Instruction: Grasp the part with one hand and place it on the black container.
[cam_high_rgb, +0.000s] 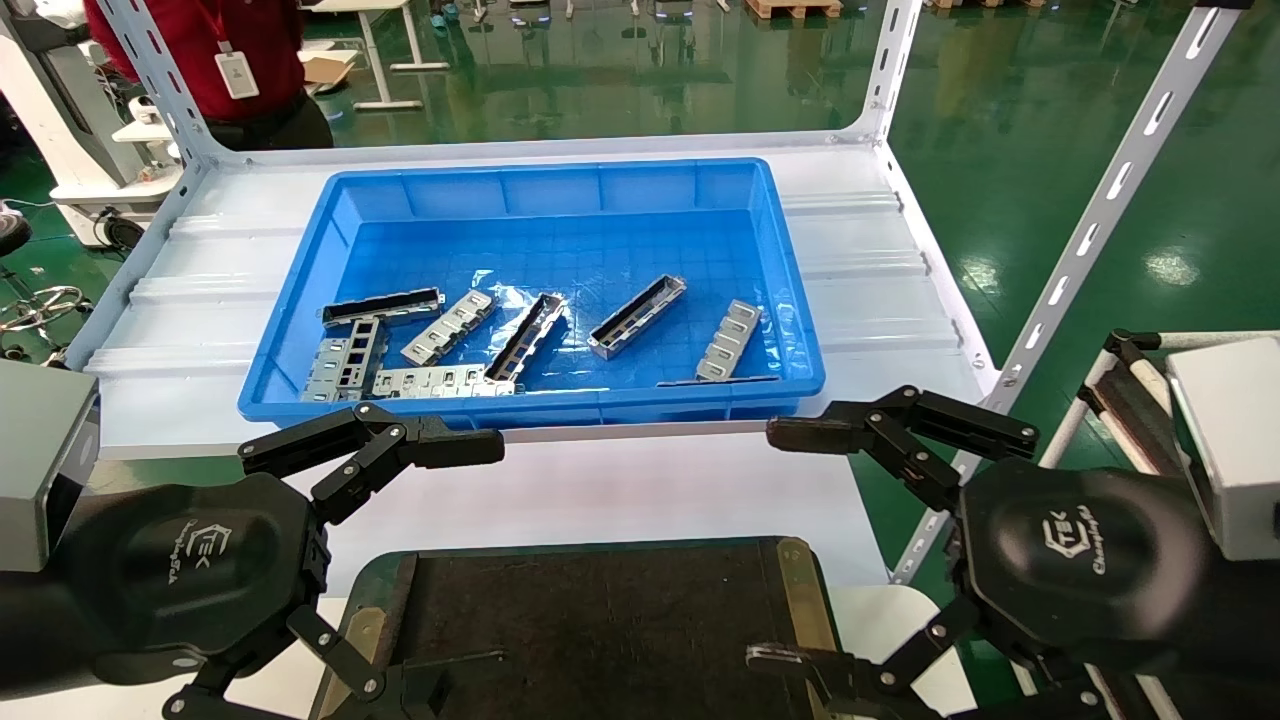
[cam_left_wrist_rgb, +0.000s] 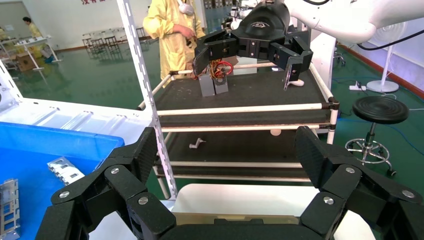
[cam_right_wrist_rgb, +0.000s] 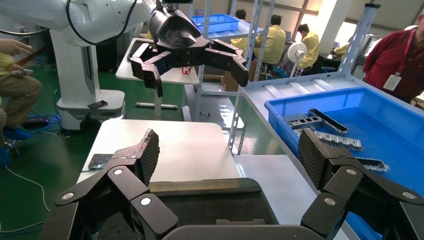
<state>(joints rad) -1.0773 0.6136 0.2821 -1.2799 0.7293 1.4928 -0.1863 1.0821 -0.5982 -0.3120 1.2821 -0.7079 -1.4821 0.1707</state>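
The part (cam_high_rgb: 637, 316), a silver-grey channel, lay tilted on the floor of the blue bin (cam_high_rgb: 300, 285) among other metal pieces, well apart from both end effectors. The left end effector (cam_high_rgb: 440, 565) and right end effector (cam_high_rgb: 790, 545) hovered released and empty on either side of the black container (cam_high_rgb: 600, 620), which sat below the bin.

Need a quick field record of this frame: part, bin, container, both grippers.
part: silver-grey channel, lying in the bin, untouched
bin: blue plastic bin on the white shelf, holding several metal pieces
black container: nearest the robot, nothing on it
left gripper: jaws open, holding nothing, over the container's left edge
right gripper: jaws open, holding nothing, over the container's right edge
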